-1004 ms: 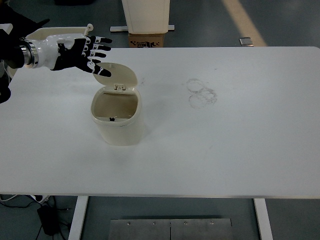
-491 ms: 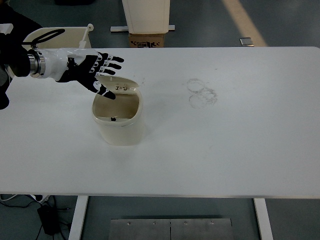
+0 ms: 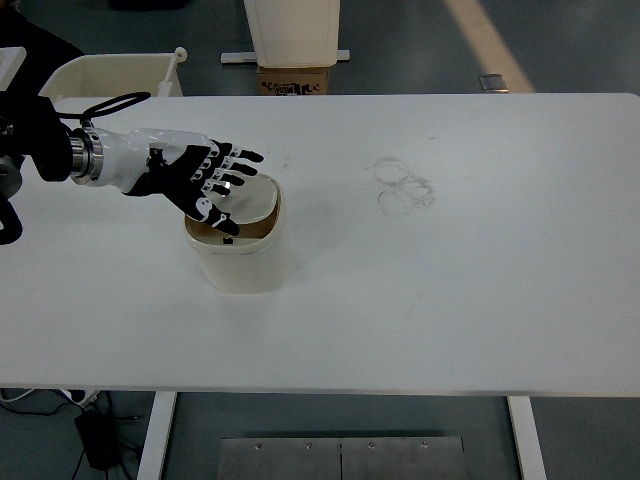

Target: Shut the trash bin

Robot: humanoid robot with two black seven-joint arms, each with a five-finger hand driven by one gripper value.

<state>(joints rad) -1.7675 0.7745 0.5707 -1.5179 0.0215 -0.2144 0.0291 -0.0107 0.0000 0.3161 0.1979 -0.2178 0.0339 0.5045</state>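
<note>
Cream trash bin (image 3: pixel 240 260) standing upright on the left half of the white bench (image 3: pixel 450 290), about midway between the far edge and the near one. Its hinged lid (image 3: pixel 250 200) is tilted down over the opening, with a strip of the brown interior showing along the near rim; whether the lid is fully seated cannot be told. The left hand (image 3: pixel 195 178), black with white segments, reaches in from the left edge and lies palm-down over the left part of the lid, its fingers (image 3: pixel 232 172) spread wide and extended, grasping nothing; contact with the lid appears likely but is not certain. The white forearm and black upper arm extend to the left edge of the view. To the right of the bin, well apart from it, faint ring-shaped marks (image 3: pixel 403 185) lie on the bench surface. Beyond the far edge of the bench, on the floor, stand a cream tub (image 3: pixel 115 75) at far left and a cardboard box (image 3: pixel 295 80) under a white column (image 3: pixel 293 30).
</note>
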